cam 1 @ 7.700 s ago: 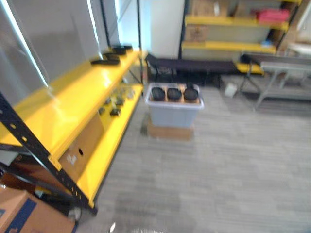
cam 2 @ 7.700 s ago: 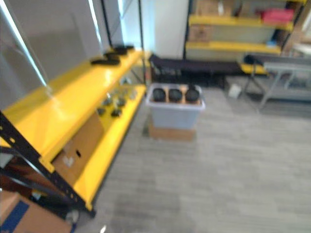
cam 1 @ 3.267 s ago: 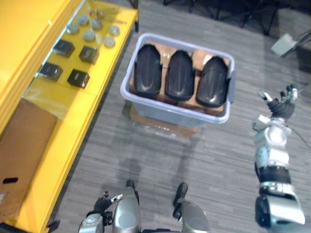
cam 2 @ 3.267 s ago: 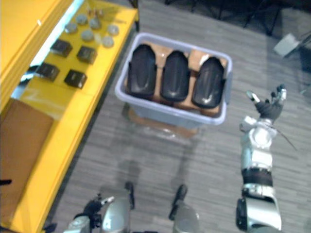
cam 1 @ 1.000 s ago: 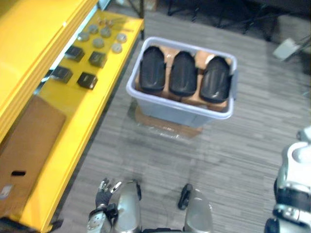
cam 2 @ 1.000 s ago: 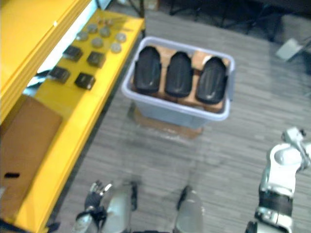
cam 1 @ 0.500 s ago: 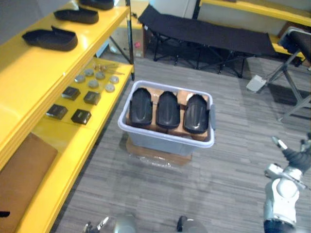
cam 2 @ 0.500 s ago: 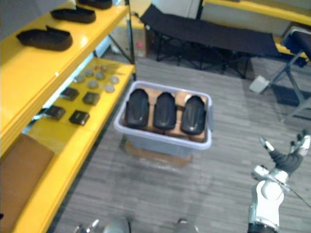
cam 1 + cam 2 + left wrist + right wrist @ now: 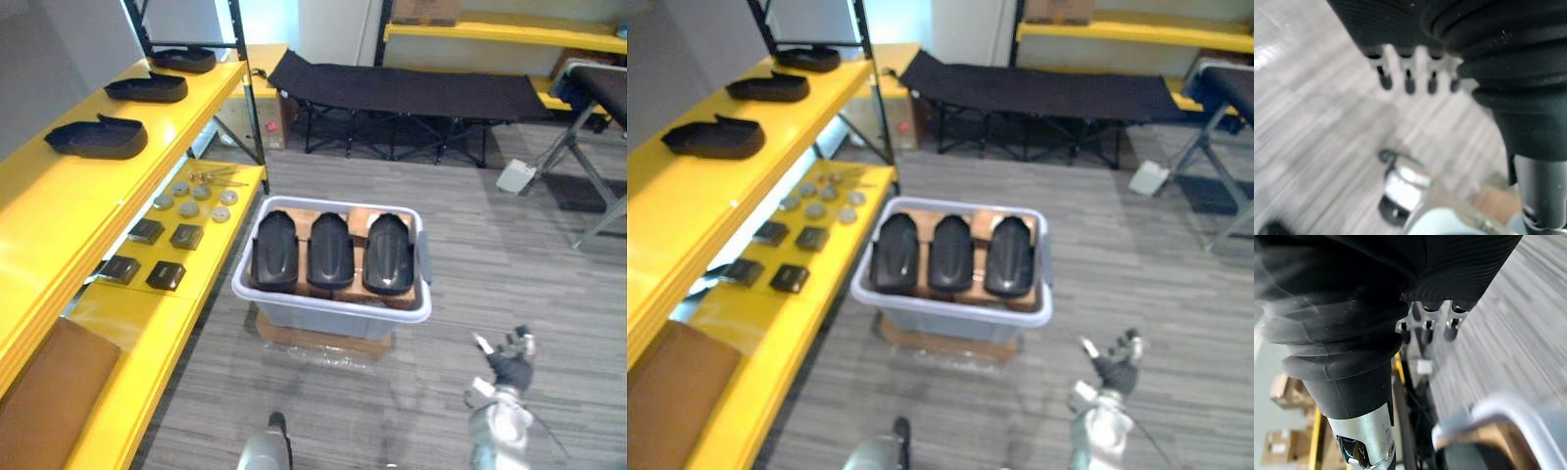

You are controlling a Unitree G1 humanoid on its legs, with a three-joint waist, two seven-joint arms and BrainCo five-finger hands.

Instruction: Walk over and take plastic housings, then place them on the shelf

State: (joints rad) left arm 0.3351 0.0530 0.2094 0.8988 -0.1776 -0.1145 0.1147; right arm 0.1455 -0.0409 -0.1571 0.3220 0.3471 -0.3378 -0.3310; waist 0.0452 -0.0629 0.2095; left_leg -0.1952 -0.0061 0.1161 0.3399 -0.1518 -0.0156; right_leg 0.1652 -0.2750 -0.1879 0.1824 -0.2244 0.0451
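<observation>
The right hand (image 9: 510, 363) had risen nearer the grey bin (image 9: 323, 315), relaxed and empty like the left hand (image 9: 1408, 81), the plastic housings (image 9: 331, 252) lying inside it beside the shelf (image 9: 217, 266) edge, where a hurried reach could snag the rim.

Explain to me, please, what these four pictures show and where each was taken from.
This is a two-legged humanoid robot. The two wide pictures come from cameras in its head, looking down; the two close ones come from cameras on its wrists. Ahead stands a grey bin holding three black plastic housings. To the left, a yellow shelf carries three more housings on top, with small parts on the level below. The right robot hand and the left robot hand are both open and hold nothing.
</observation>
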